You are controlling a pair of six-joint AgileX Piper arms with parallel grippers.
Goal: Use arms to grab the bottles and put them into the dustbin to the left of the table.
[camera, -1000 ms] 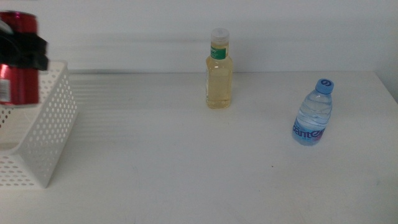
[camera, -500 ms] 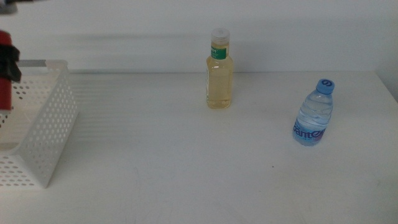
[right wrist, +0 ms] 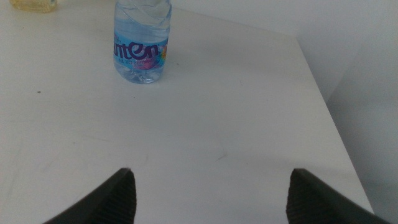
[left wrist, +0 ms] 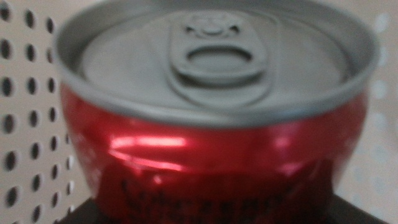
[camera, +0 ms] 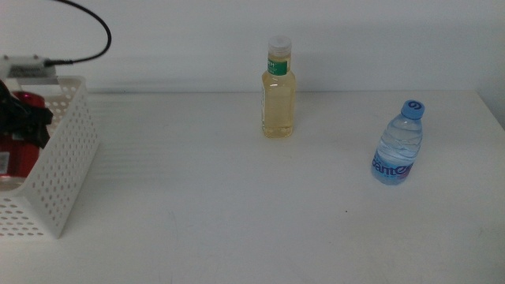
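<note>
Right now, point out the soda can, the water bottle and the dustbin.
soda can [left wrist: 211, 143]: left wrist view, red side wall.
water bottle [camera: 396, 146]: middle view, clear body.
dustbin [camera: 67, 154]: middle view, perforated side wall.

Red can [left wrist: 211, 155], white perforated dustbin [camera: 59, 181]

Red can [camera: 17, 146] mostly behind the dustbin [camera: 59, 170] wall, blurred close up; left claw [camera: 24, 118] largely hidden.
</note>
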